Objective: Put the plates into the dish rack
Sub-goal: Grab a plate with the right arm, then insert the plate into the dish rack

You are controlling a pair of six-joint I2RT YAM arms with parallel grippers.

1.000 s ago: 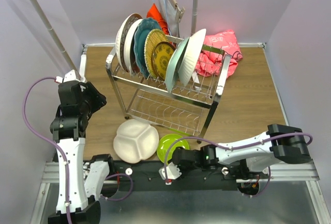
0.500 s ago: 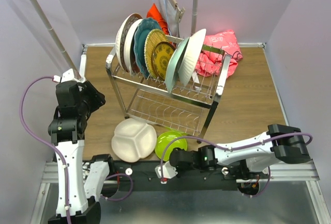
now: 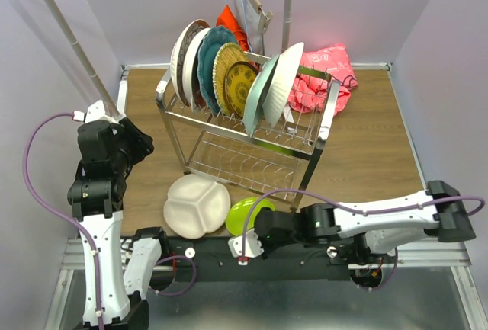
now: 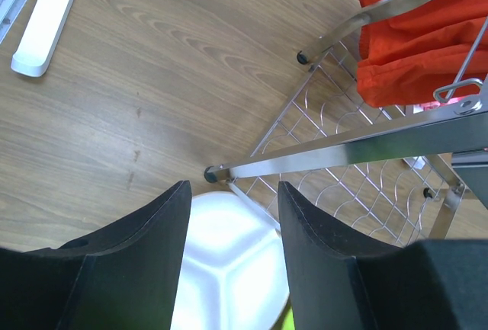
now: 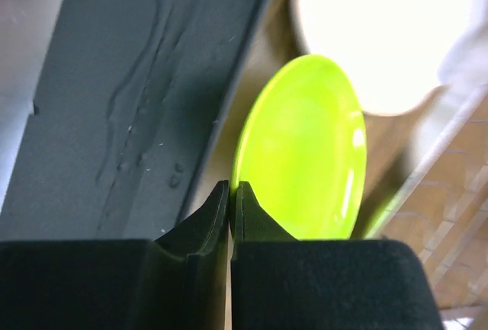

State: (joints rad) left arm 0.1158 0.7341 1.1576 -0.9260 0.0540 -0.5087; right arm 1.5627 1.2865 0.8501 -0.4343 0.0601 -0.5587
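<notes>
Right tool (image 5: 230, 189) has closed on the lime plate (image 5: 305, 155)

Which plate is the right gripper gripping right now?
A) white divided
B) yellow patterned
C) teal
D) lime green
D: in the right wrist view the right gripper is pinched shut on the rim of the lime green plate, while the white divided plate lies beside it with no gripper on it.
</notes>
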